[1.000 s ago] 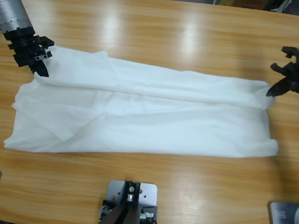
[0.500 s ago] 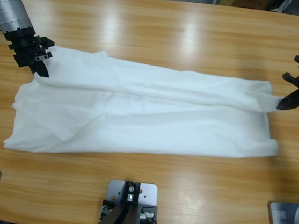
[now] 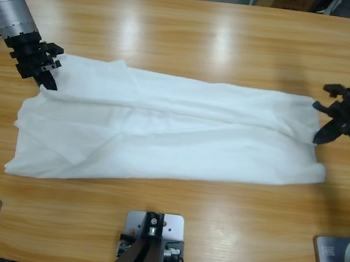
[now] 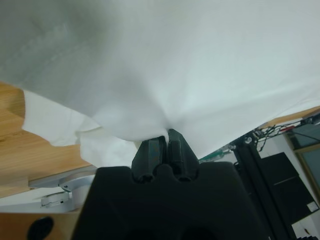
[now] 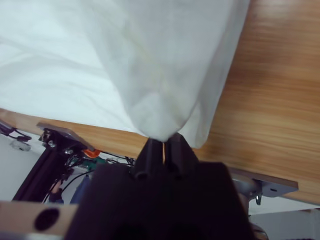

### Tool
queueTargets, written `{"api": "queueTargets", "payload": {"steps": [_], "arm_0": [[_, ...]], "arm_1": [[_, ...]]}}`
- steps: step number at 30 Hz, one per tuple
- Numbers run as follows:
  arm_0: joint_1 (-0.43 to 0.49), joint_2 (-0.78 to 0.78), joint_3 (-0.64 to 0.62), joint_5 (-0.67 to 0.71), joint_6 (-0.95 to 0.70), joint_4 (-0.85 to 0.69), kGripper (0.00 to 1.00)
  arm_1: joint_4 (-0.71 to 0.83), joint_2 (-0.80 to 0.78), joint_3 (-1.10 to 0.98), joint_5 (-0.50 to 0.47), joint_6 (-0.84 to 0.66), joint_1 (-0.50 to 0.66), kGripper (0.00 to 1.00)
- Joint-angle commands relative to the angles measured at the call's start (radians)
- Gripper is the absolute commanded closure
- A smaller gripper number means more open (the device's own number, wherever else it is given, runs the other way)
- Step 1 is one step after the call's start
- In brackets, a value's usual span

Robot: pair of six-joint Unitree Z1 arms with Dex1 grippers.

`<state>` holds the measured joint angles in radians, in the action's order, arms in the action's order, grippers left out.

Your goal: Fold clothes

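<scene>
You have the white T-shirt lying stretched across the middle of the wooden table, its long axis running from the table's left end to its right end, parallel to the long edges. It is folded into a long band, with a lengthwise crease ridge running along its upper half. The end toward the left edge of the table is wider and more rumpled, with a loose corner spilling toward the near edge; the end toward the right edge is squarer.

Your left gripper sits at the shirt's far-left corner, and the left wrist view shows its jaws pressed together on a gathered pinch of white fabric. Your right gripper is at the shirt's right end, and its wrist view shows its jaws likewise clamped on a bunched fold of the cloth, with bare table beside it.
</scene>
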<state>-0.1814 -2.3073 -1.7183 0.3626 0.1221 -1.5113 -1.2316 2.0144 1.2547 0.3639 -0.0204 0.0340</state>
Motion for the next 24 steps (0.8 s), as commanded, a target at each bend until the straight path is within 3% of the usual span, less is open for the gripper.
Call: {"api": "queueTargets", "payload": {"steps": [1, 9, 17, 20, 21, 22, 23, 24], "arm_0": [[-0.004, 0.010, 0.036, 0.006, -0.010, -0.080, 1.000], [-0.001, 0.049, 0.056, -0.007, -0.008, -0.071, 1.000], [0.008, 0.100, 0.228, -0.005, -0.006, 0.027, 1.000], [0.008, 0.105, 0.232, 0.011, -0.005, 0.034, 1.000], [0.008, 0.105, 0.232, 0.012, -0.005, 0.034, 0.829], [0.008, 0.105, 0.232, 0.012, -0.005, 0.034, 0.268], [0.008, 0.108, 0.232, 0.011, -0.004, 0.034, 0.070], [0.008, 0.116, 0.232, 0.009, -0.001, 0.034, 0.020]], "arm_1": [[-0.024, 0.061, -0.009, -0.079, -0.068, 0.002, 0.030], [-0.031, -0.123, 0.024, -0.214, -0.101, -0.059, 0.000], [-0.033, -0.149, 0.037, -0.222, -0.099, -0.059, 0.000], [-0.040, -0.162, 0.055, -0.218, -0.099, -0.059, 0.000], [-0.042, -0.171, 0.064, -0.214, -0.099, -0.059, 0.000], [-0.044, -0.181, 0.073, -0.206, -0.098, -0.058, 0.000], [-0.047, -0.194, 0.087, -0.197, -0.097, -0.052, 0.000], [-0.052, -0.205, 0.107, -0.191, -0.096, -0.041, 0.000]]}}
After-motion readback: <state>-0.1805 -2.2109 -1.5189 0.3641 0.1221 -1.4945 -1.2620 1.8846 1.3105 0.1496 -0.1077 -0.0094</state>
